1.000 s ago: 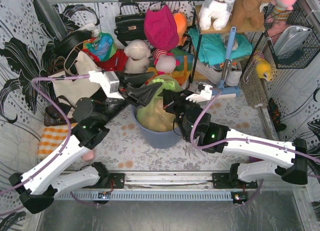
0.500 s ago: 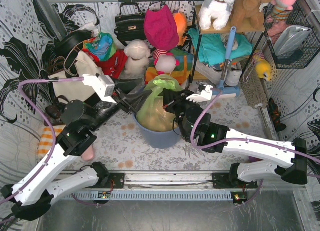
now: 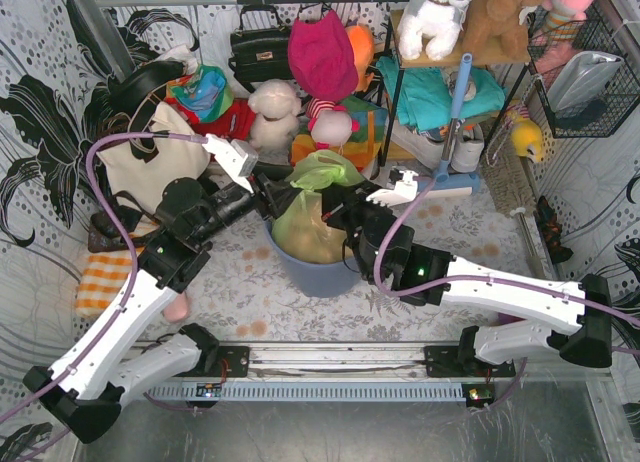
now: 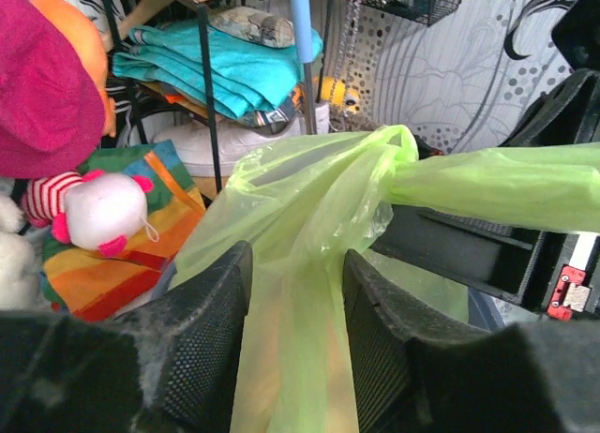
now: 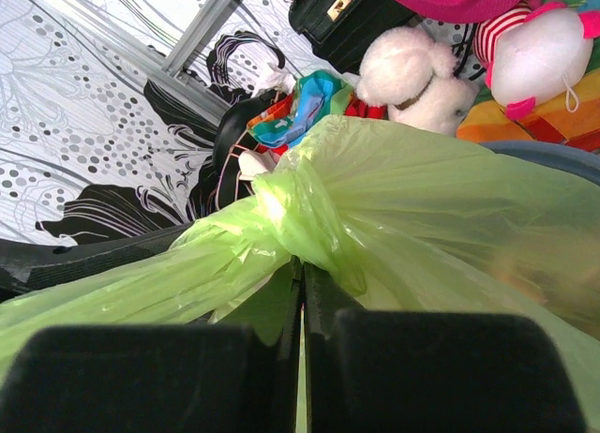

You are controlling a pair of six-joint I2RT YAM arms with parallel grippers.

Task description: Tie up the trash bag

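Observation:
The trash bag (image 3: 312,210), thin light-green plastic with tan paper showing through, sits in a round blue bin (image 3: 322,274). Its top is gathered into a knot (image 5: 298,216). My left gripper (image 3: 268,194) is at the bag's left side. In the left wrist view its jaws (image 4: 296,264) stand apart, with a strand of the bag (image 4: 298,292) running between them. My right gripper (image 3: 338,210) is at the bag's right side. In the right wrist view it (image 5: 302,276) is shut on a fold of bag plastic just under the knot. A green tail (image 4: 497,185) stretches from the knot.
A cream tote handbag (image 3: 150,167) and dark bags stand at the left. Plush toys (image 3: 275,112) and a magenta hat (image 3: 322,57) crowd behind the bin. A metal shelf with teal cloth (image 3: 435,92) and a blue-handled tool (image 3: 458,92) stand at the back right.
My left gripper came down at the bag's side. The right gripper stayed clamped at the bag's top.

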